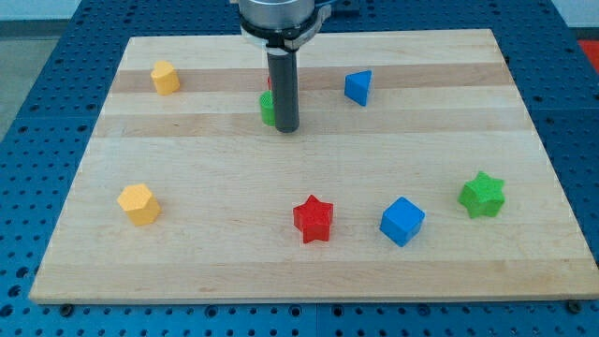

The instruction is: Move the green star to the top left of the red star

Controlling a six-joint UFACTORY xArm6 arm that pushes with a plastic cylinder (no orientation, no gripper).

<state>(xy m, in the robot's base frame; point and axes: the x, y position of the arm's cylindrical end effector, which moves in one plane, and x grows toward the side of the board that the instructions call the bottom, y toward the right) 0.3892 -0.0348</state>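
A pale wooden board lies on a blue perforated bench. Going from the view's left: a yellow block near the top left corner, and another yellow block lower down on the left side. At top centre my tip rests on the board, touching or just beside a green block that the rod mostly hides; a sliver of red shows behind the rod. There is no gripper, so nothing opens or closes. To the right sits a blue triangular block. Along the bottom are the red star, a blue cube and the green star. The green star is well to the right of the red star and far from my tip, so I judge the whole push is still to do.
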